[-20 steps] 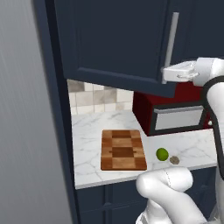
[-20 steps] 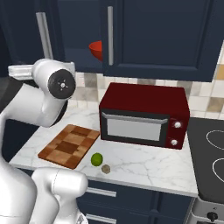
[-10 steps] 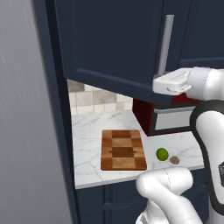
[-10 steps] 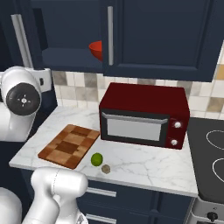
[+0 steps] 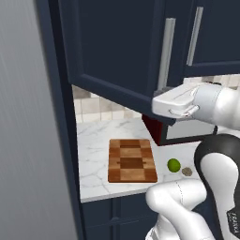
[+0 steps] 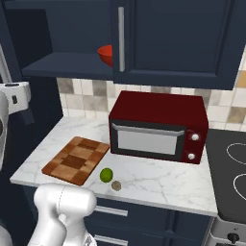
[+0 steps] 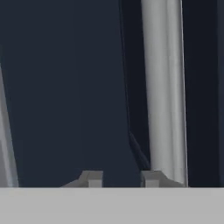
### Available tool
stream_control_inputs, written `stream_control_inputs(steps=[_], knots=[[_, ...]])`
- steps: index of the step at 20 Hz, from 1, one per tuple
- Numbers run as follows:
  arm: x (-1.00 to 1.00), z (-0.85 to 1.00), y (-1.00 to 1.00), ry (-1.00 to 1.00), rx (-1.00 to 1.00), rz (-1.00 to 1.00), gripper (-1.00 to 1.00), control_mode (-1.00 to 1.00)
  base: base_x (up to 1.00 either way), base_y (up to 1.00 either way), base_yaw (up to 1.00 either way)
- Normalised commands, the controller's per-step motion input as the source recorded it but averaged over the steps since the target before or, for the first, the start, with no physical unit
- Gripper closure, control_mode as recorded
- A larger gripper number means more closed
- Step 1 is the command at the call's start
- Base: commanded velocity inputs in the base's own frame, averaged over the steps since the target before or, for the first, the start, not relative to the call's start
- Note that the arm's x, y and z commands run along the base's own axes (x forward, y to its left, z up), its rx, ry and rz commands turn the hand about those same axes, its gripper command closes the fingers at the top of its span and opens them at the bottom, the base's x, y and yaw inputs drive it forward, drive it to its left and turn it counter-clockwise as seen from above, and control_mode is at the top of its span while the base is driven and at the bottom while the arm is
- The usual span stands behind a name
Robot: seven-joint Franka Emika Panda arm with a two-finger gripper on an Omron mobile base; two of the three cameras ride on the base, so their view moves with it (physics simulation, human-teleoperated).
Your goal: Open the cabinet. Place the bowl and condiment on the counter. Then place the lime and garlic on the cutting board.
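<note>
From the hand view I had the gripper (image 7: 118,178) drawn narrow, its two fingertips close together at the foot of a smooth, round silver bar handle (image 7: 162,87); I could not tell whether they actually pinched it. Behind it lay the flat, matte navy panel of the cabinet (image 5: 117,42), whose left door stood swung out over the counter (image 6: 158,180). Inside, on the shelf, the glossy red bowl (image 6: 105,54) was half hidden by the closed door's edge. Below, the white grey-veined marble carried the checkered wooden cutting board (image 6: 76,160), lying flat, with the round green lime (image 6: 106,175) just off its corner and the dull brownish garlic (image 6: 116,185) beside that. A boxy dark red microwave (image 6: 158,126) stood against a tiled backsplash (image 6: 81,93).
</note>
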Motion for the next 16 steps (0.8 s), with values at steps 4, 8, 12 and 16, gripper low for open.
stream_control_inputs(steps=[4,8,12,16], knots=[[-0.96,0.05,-0.59,0.0,0.0,0.0,-1.0,-1.0,0.0,0.0,0.0],[-1.0,0.1,-0.91,0.0,0.0,0.0,-1.0,-1.0,0.0,0.0,0.0],[-0.68,0.37,-0.62,0.01,0.05,0.0,-1.0,-1.0,0.0,0.0,0.0],[-0.06,0.4,-0.22,0.1,0.15,0.06,-1.0,-1.0,0.0,0.0,0.0]])
